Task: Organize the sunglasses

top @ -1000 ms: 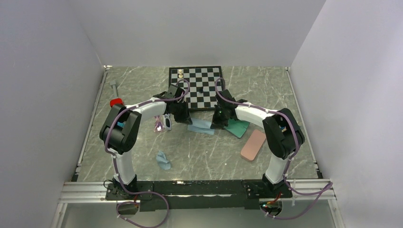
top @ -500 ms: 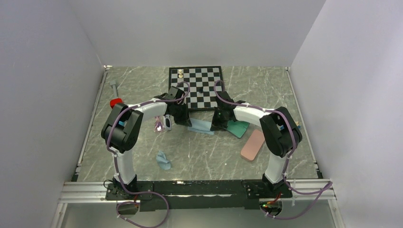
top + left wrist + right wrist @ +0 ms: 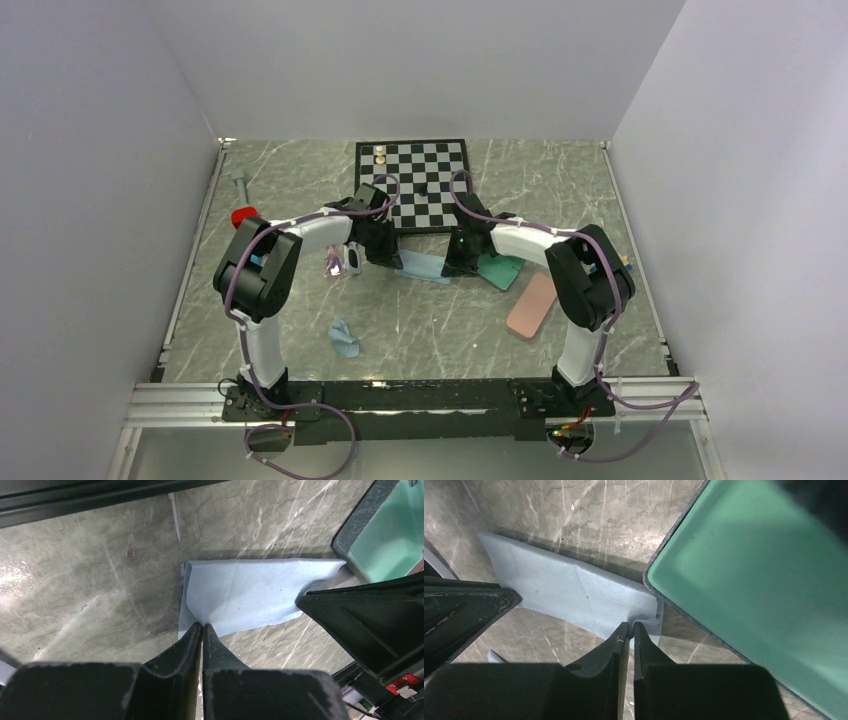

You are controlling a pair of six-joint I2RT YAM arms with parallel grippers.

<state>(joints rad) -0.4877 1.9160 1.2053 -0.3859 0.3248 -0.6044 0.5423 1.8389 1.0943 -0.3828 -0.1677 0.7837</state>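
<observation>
A light-blue cloth (image 3: 423, 266) lies flat at mid-table, stretched between both grippers. My left gripper (image 3: 201, 625) is shut on its left corner; the cloth (image 3: 255, 594) spreads away from the tips. My right gripper (image 3: 631, 624) is shut on the cloth's (image 3: 574, 595) right corner, next to the open case with its green lining (image 3: 764, 580). The white-framed sunglasses (image 3: 353, 259) and the purple-pink sunglasses (image 3: 333, 264) lie together on the table just left of the left gripper (image 3: 385, 252). The right gripper (image 3: 455, 258) sits at the cloth's right end.
A chessboard (image 3: 414, 182) with a few pieces lies behind the arms. The open case (image 3: 500, 268) lies right of the cloth, a closed pink case (image 3: 532, 304) further right. A second crumpled light-blue cloth (image 3: 344, 338) lies nearer the front. A red-capped object (image 3: 244, 214) is by the left wall.
Almost nothing: both grippers stay shut on the cloth's ends. The right arm's elbow has shifted slightly left.
</observation>
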